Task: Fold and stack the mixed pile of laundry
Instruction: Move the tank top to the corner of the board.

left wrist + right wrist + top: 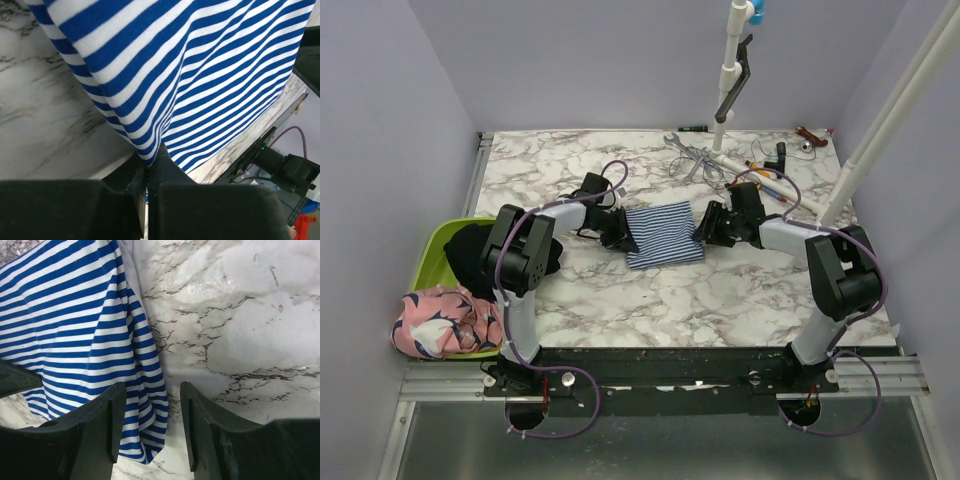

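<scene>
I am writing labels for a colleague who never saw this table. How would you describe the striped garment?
Start at the white marble table; near its middle lies the striped garment. It alone has blue-and-white stripes: the black garment and the pink garment are over at the lime green basin on the left.

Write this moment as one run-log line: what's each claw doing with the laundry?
left gripper: shut on striped garment | right gripper: open, holding nothing | black garment, pink garment: at green basin

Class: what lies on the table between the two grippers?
The striped garment lies between the left gripper and the right gripper; the top view shows it.
</scene>
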{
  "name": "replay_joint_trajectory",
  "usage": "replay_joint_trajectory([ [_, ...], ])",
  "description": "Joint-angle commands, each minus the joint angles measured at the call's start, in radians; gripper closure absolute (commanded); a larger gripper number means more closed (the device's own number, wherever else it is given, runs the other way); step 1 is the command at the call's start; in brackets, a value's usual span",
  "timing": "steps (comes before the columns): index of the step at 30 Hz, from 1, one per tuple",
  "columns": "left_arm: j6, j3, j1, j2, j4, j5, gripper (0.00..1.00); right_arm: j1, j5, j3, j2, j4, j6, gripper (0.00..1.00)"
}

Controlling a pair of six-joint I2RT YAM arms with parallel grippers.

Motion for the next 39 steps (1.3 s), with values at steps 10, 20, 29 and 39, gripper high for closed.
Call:
replay_joint_trajectory([
  [10,-0.023,0.056,0.0,0.062,-0.022,0.041,1.0,-0.001,0.031,-0.013,-0.141,-0.059,-0.061,0.39],
  [20,-0.015,0.049,0.001,0.051,-0.036,0.024,1.0,-0.001,-0.077,0.059,0.04,0.014,-0.027,0.37],
  [29,-0.015,0.009,0.001,0.026,-0.019,0.026,1.0,-0.002,-0.124,0.082,0.115,0.035,-0.054,0.54],
  [39,-0.019,-0.046,0.007,-0.072,-0.025,0.025,0.53,-0.001,-0.122,0.093,0.066,-0.099,-0.144,0.99],
])
